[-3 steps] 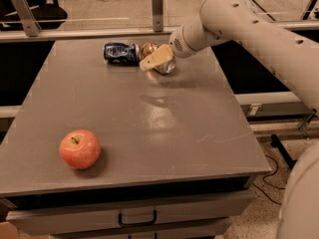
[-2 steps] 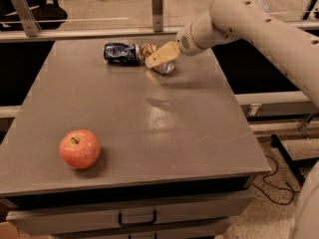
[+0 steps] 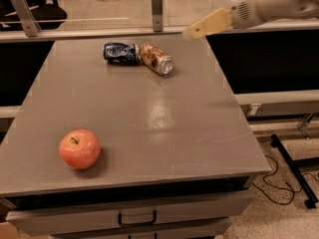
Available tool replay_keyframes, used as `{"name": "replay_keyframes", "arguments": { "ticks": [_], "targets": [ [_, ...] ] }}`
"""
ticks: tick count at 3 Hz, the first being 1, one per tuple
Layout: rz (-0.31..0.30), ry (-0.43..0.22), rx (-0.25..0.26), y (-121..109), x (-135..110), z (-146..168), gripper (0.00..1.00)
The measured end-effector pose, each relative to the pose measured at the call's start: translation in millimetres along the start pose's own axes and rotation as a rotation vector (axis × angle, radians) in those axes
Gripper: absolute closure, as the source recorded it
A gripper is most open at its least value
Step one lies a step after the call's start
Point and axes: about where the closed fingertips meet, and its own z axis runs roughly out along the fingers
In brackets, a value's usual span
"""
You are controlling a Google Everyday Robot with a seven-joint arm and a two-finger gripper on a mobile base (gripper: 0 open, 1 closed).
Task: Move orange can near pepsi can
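The orange can [image 3: 156, 59] lies on its side at the far middle of the grey table [image 3: 149, 113], silver top toward the front right. The pepsi can [image 3: 120, 52], dark blue and dented, lies on its side just left of it, and the two ends touch or nearly touch. My gripper [image 3: 193, 32] hangs in the air above the table's far right edge, up and to the right of the orange can. It is apart from the can and holds nothing.
A red-orange apple [image 3: 79, 149] sits at the front left of the table. A glass rail with metal posts [image 3: 157, 4] runs behind the far edge. Drawers [image 3: 137, 217] are below the front edge. Cables lie on the floor at the right.
My gripper was at the orange can beside the pepsi can. It has let go and pulled back up and to the right. The orange can stays lying next to the pepsi can.
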Motion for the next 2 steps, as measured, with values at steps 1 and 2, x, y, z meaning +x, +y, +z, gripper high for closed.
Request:
{"name": "replay_keyframes", "arguments": {
  "ticks": [1, 2],
  "targets": [
    [-0.104, -0.104, -0.019, 13, -31, -93, 0.00],
    [-0.123, -0.123, -0.021, 14, -35, -113, 0.00]
  ]
}}
